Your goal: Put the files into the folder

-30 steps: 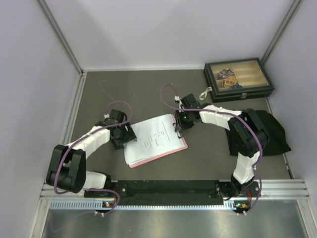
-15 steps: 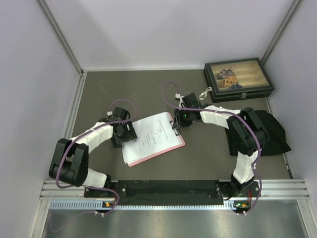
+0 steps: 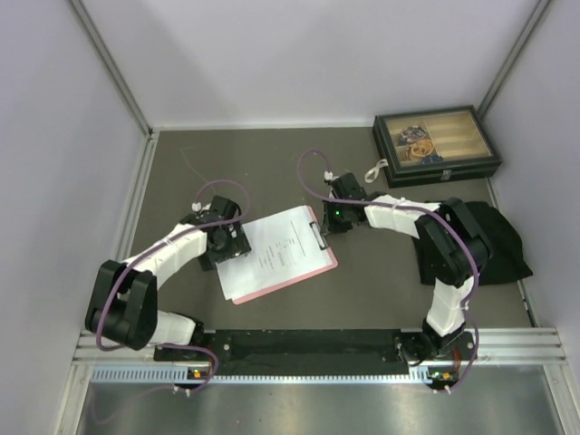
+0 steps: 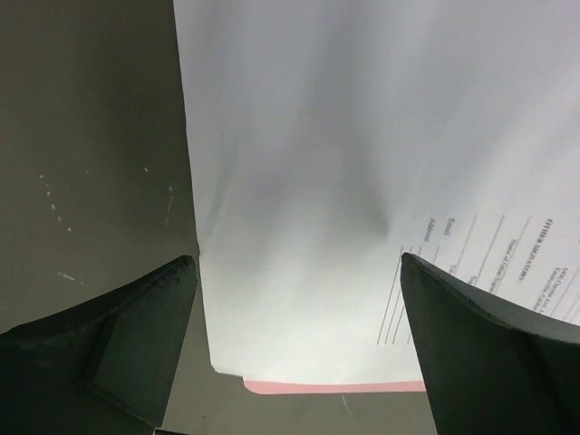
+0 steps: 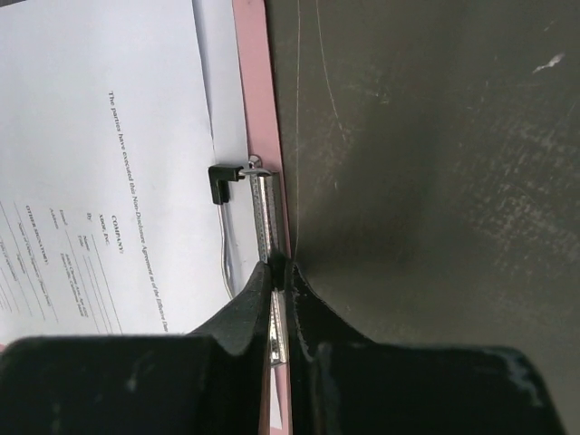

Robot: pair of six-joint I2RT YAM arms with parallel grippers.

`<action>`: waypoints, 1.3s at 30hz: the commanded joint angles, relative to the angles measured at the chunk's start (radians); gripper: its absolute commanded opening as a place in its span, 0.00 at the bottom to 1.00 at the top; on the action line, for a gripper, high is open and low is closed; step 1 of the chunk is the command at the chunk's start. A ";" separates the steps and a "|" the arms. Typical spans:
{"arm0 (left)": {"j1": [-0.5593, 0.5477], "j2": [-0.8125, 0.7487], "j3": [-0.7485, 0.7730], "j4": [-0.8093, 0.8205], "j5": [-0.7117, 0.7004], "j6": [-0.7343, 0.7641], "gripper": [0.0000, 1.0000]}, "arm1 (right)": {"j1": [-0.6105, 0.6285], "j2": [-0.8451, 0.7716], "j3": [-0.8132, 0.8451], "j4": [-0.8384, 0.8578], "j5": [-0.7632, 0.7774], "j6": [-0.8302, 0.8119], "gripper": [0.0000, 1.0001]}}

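Note:
The pink folder (image 3: 319, 265) lies flat at mid-table with its metal clip (image 3: 319, 232) at the right short edge. Two white files (image 3: 272, 254) lie stacked on it, the sparsely printed one on top, and overhang its left end. My right gripper (image 3: 332, 220) is shut on the clip's metal lever (image 5: 263, 213) at the folder's edge (image 5: 254, 91); the clip's black-tipped wire (image 5: 222, 186) reaches over the top sheet (image 5: 109, 181). My left gripper (image 3: 227, 241) is open at the sheets' left end. In its wrist view its jaws (image 4: 296, 261) straddle the paper corner (image 4: 299, 181) above a strip of pink folder (image 4: 335, 387).
A dark box with a glass lid (image 3: 437, 145) stands at the back right, with a white tag (image 3: 376, 170) beside it. A black cloth (image 3: 497, 240) lies at the right behind the right arm. Metal rails (image 3: 317, 349) run along the near edge and grey walls enclose the table.
The folder with its sheets has shifted slightly left, while my right gripper has stayed at the clip. My left gripper has stayed at the sheets' left end.

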 commanded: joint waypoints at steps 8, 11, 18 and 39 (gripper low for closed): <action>-0.002 -0.127 0.082 -0.088 -0.038 -0.014 0.98 | 0.024 -0.042 0.038 -0.240 0.069 -0.037 0.28; -0.002 -0.147 0.076 -0.031 0.066 0.017 0.94 | 0.029 -0.079 0.067 -0.268 0.053 -0.065 0.37; -0.051 -0.101 0.041 0.193 0.294 -0.014 0.80 | 0.049 -0.096 0.092 -0.250 -0.049 -0.112 0.34; -0.140 0.164 0.049 0.305 0.244 -0.028 0.73 | 0.055 0.072 0.182 -0.146 -0.118 -0.098 0.22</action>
